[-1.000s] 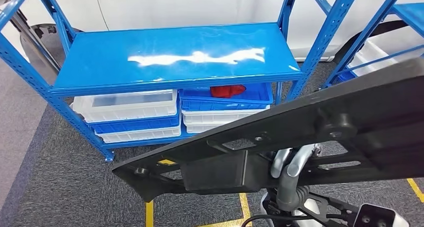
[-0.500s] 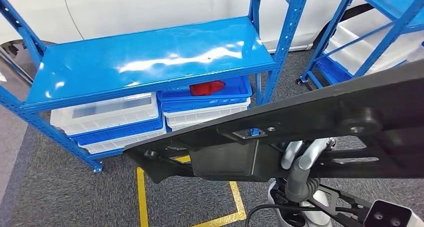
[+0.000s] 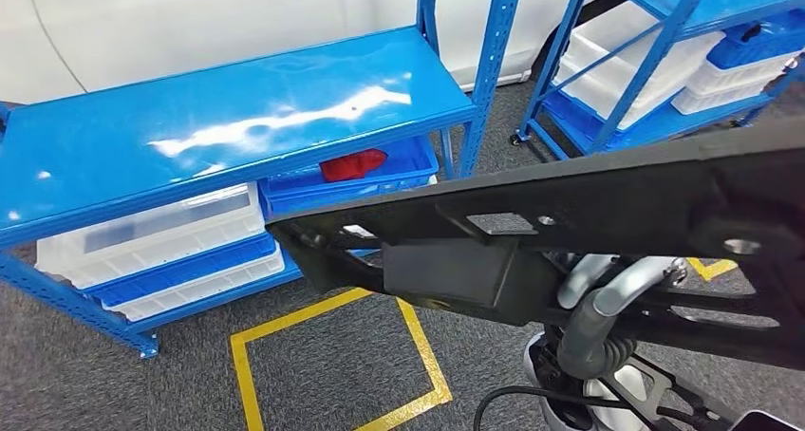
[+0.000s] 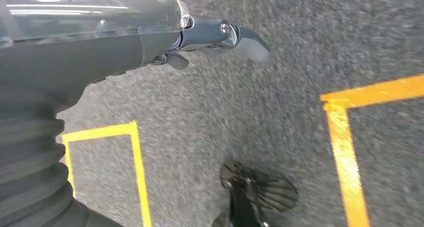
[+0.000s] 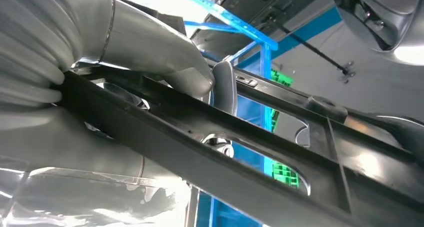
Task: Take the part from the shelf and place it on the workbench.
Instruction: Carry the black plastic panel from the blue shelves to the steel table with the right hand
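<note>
Part [image 3: 589, 203] in right hand [image 5: 165, 62]

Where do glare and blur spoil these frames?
Head view: white glare streaks the blue shelf top; the black part is sharp. Left wrist view: the carpet floor is smeared with motion blur; the left hand is sharp. Right wrist view: blown-out highlights around the right hand gripping the part.

No readable text or labels, as far as visible.
</note>
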